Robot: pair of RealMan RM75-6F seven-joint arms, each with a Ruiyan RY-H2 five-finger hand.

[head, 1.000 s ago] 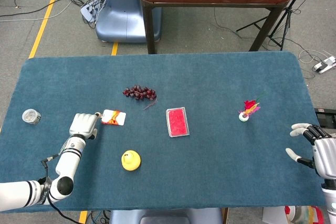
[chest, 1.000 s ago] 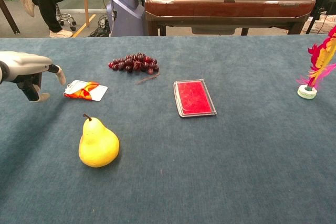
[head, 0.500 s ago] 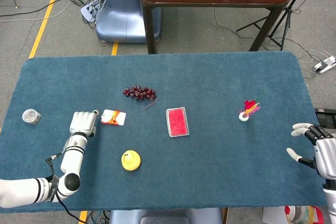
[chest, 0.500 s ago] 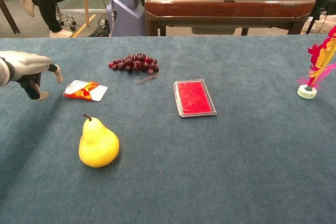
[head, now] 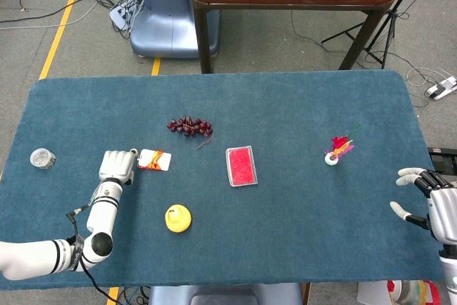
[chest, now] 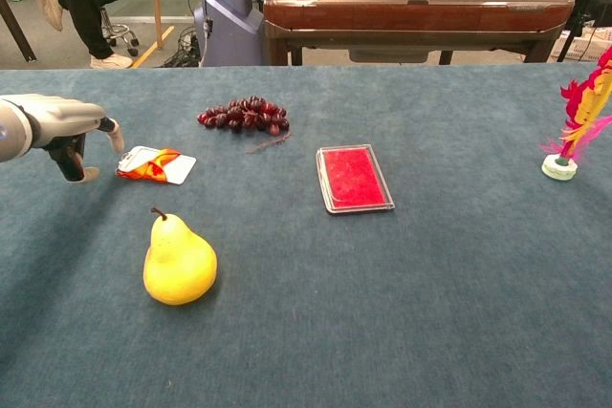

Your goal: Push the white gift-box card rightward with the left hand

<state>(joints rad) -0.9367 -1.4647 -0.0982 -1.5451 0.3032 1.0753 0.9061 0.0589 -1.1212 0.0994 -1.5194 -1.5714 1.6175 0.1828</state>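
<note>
pear: nearest, front-left on table, keep clear
L hand: holds nothing, fingers curled down, just left of card
card: white gift-box card w/ orange ribbon, flat, beside L hand
push tip: fingertips low on card's left edge, slide straight right
R hand: fingers spread, idle, far right edge
grapes: behind card, apart
</note>
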